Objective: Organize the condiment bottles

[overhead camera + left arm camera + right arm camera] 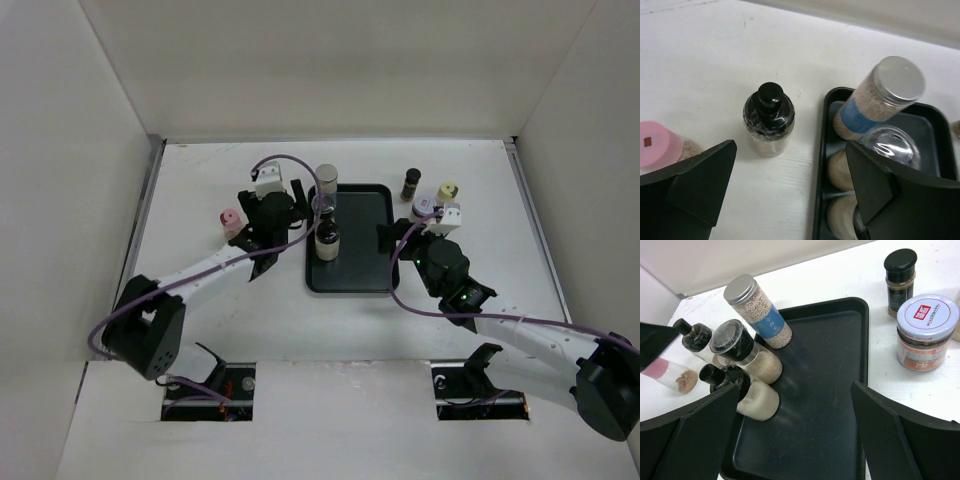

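Tidiness in mind, lines three condiment bottles [327,243] down the tray's [365,240] left edge, apparently saving room for five on the worktop [200,175], left jaws and right jaws spread, empty.

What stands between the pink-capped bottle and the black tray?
A black-capped bottle, upright on the table; the left wrist view shows it.

A flat black rectangular tray [362,245] with a raised rim lies near the middle of the white table [300,330], enclosed by plain white walls [340,60] behind and on both sides
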